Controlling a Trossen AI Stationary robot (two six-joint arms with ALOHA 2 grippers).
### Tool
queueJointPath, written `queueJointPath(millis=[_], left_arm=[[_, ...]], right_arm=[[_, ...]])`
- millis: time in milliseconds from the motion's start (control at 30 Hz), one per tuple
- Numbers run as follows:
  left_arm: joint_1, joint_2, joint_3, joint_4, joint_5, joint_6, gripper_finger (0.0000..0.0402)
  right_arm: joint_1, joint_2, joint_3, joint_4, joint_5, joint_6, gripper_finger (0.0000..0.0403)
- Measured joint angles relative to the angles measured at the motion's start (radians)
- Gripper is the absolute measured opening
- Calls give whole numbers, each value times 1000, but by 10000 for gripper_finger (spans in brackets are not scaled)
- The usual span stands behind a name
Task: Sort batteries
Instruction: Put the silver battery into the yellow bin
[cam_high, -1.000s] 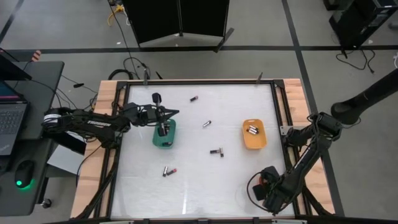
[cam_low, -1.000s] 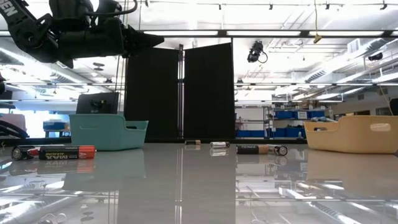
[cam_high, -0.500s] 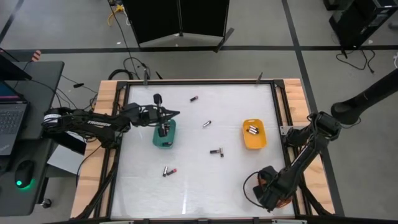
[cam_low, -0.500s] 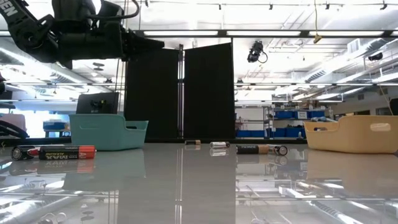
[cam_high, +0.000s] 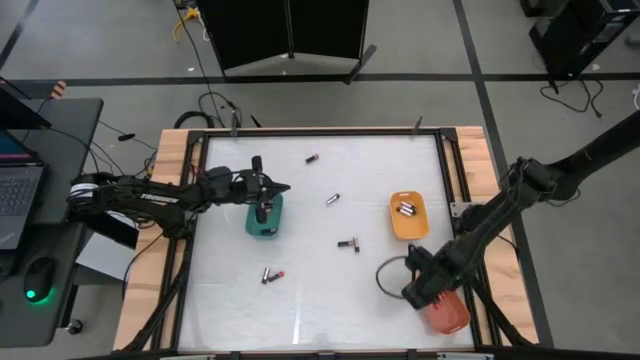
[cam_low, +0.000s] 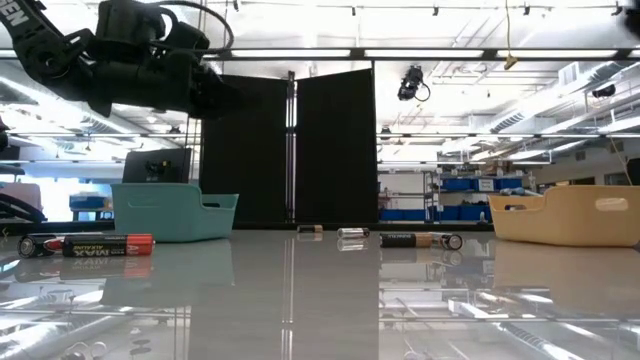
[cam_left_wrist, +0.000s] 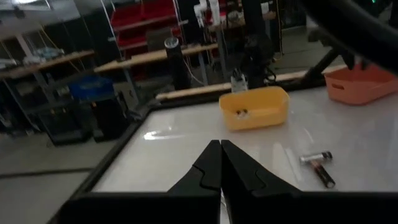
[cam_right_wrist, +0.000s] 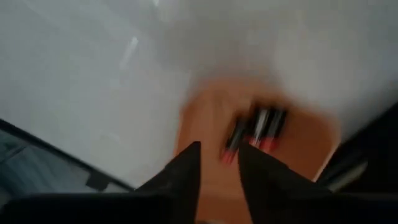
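Note:
Loose batteries lie on the white table: one at the far side (cam_high: 312, 158), one mid-table (cam_high: 332, 199), a pair (cam_high: 348, 244) and another pair (cam_high: 272, 274). My left gripper (cam_high: 284, 187) is shut, holds nothing and points level above the green tray (cam_high: 264, 222). My right gripper (cam_high: 418, 288) points down, open with nothing between its fingers, just above the red-orange tray (cam_high: 450, 318) at the near right. In the right wrist view, that tray (cam_right_wrist: 205, 115) holds several batteries (cam_right_wrist: 256, 132) beyond the gap between my fingers (cam_right_wrist: 217, 168). The yellow tray (cam_high: 408, 222) also holds batteries.
The table has a raised dark frame (cam_high: 190, 230) with wooden side strips. In the low view, batteries (cam_low: 90, 244) (cam_low: 420, 240) lie between the teal tray (cam_low: 175, 215) and the yellow tray (cam_low: 565, 215). Open table surface lies along the near edge.
My right gripper has risen from the near right corner and swung toward the table's middle, uncovering the red-orange tray beneath it. My left gripper has tipped slightly downward over the green tray. The batteries on the table have stayed put.

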Motion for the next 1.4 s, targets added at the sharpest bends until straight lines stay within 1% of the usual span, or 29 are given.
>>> queueJointPath(millis=[133,200,267,367,500,633,733,833,900,1033,1200,1400], left_arm=[[-2,0,0,-36,0,-28,8],[-2,0,0,-60,0,-29,8],[-2,0,0,-84,-6,-28,8],[-2,0,0,-117,-11,-30,8],[-2,0,0,-127,-11,-38,8],[-2,0,0,-127,-11,-39,8],[-2,0,0,-127,-11,-40,8],[-2,0,0,-127,-11,-53,8],[-2,0,0,-129,-5,-55,8],[-2,0,0,-129,8,-74,8],[-2,0,0,-138,10,-111,8],[-2,0,-1,-199,14,-142,8]], right_arm=[[-113,-69,0,-57,128,-201,52],[-188,-84,0,-68,168,-340,27],[-274,-84,0,-62,189,-507,11],[-414,-59,0,-23,195,-778,8],[-599,-2,0,115,194,-1120,19],[-755,83,0,234,173,-1384,14],[-843,152,0,333,128,-1539,9],[-905,214,0,443,69,-1650,17],[-933,253,15,472,55,-1698,25],[-957,336,83,475,77,-1787,29],[-958,429,184,459,81,-1880,19],[-958,450,261,421,81,-1964,18]])
